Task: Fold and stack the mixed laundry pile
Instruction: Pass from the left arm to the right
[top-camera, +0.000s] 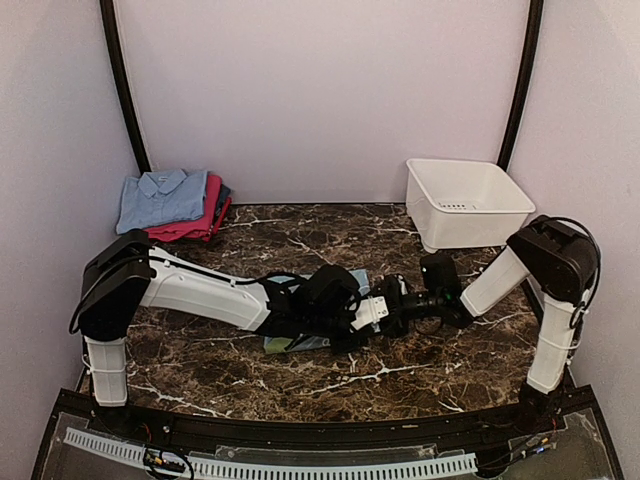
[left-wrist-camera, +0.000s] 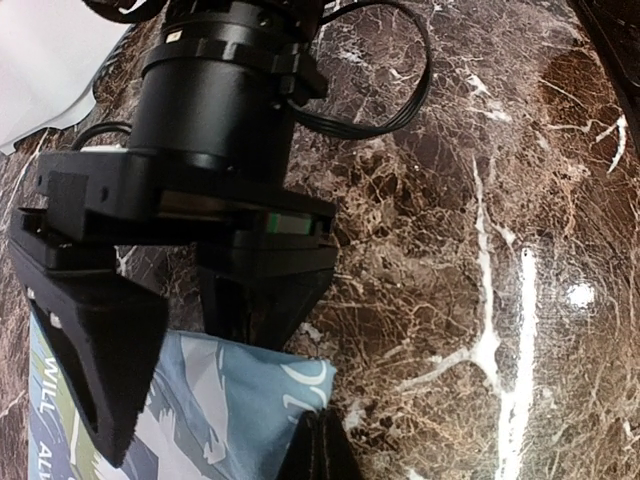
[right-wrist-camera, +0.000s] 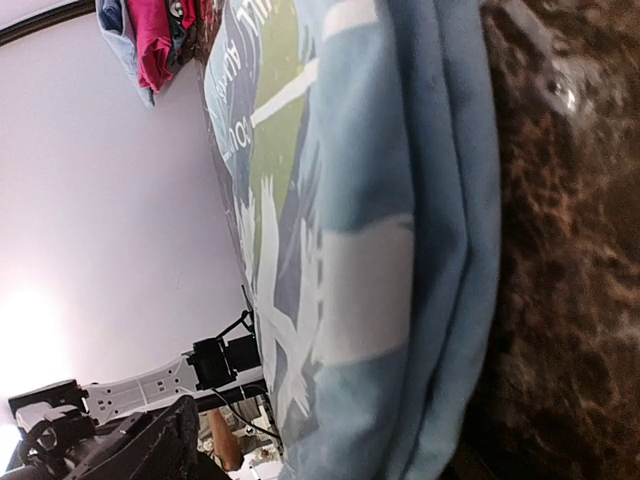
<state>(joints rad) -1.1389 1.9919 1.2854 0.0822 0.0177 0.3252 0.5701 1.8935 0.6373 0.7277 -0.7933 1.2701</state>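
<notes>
The folded pale blue tee with white print is laid at the centre of the dark veined marble tabletop, largely covered by both arms. At its corner edge the right gripper is spread wide. The left gripper is clenched there, but whether cloth is pinched cannot be told. Open marble is seen behind the tee. At upper left a pale blue collared shirt is stacked on magenta-pink and dark pieces. A white rectangular plastic tub is set at upper right.

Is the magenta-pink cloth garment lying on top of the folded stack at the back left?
No, the pale blue collared shirt lies on top, with the magenta-pink garment beneath it.
</notes>
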